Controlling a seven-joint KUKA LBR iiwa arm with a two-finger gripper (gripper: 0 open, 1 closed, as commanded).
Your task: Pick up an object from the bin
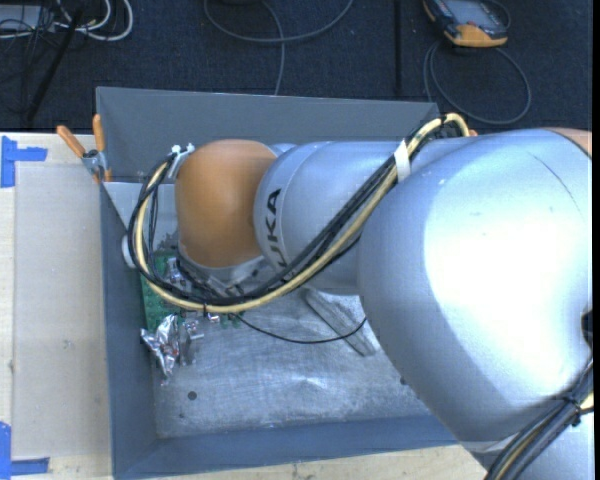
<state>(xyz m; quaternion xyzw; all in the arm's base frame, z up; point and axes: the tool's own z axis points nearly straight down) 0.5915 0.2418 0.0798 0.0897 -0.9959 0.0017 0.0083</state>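
My gripper [193, 330] reaches down at the left side of the bin, mostly hidden under the arm's wrist. Its lower end sits right beside a crumpled piece of silver foil [163, 349] lying near the left wall. I cannot tell whether it touches the foil. A flat green thing [157, 293], like a printed card or board, lies just behind the foil against the left wall and is partly covered by the wrist. Nothing can be seen held in the gripper.
A pale grey flat strip [342, 320] lies slantwise on the bin floor right of the gripper, with a thin black wire [298, 339] looping beside it. The arm covers the bin's right and rear parts. Bare floor shows along the front.
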